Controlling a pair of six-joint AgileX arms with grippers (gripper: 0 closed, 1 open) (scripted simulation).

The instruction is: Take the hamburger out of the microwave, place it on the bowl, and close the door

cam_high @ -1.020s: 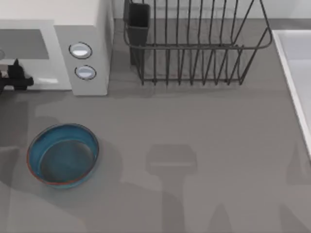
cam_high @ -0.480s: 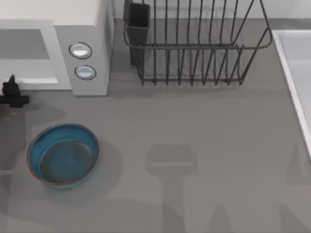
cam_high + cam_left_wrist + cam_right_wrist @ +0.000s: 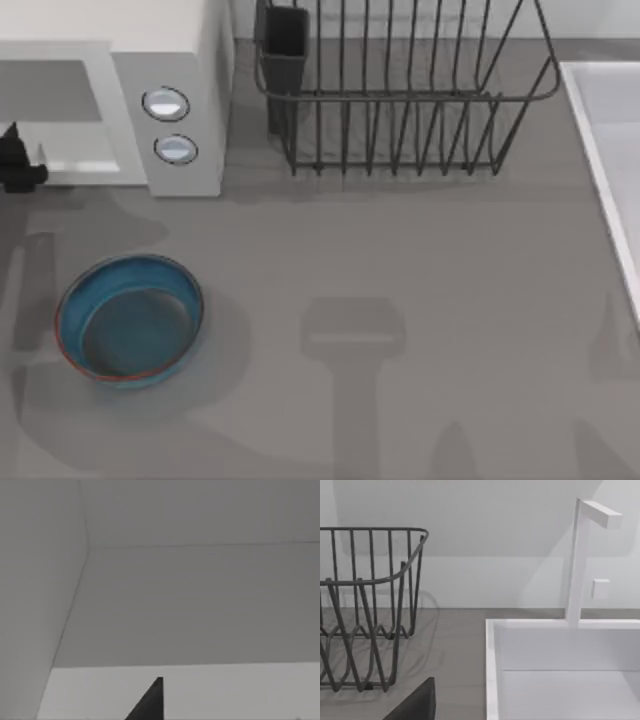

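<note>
Fingers of our left gripper [image 3: 14,165] sit dark at the top view's left edge, against the white boxy microwave [image 3: 175,100] front, and we cannot tell how far they are parted or whether they grip anything. Just below, apart from them, the round shallow blue-teal bowl [image 3: 75,300] rests on the grey desk [image 3: 420,300]. Farther right stands the black wire dish rack [image 3: 400,100], beside the white sink [image 3: 492,670].

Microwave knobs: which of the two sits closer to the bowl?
The lower knob, nearer the table edge of the microwave panel. The other knob sits above it, farther from the bowl.
</note>
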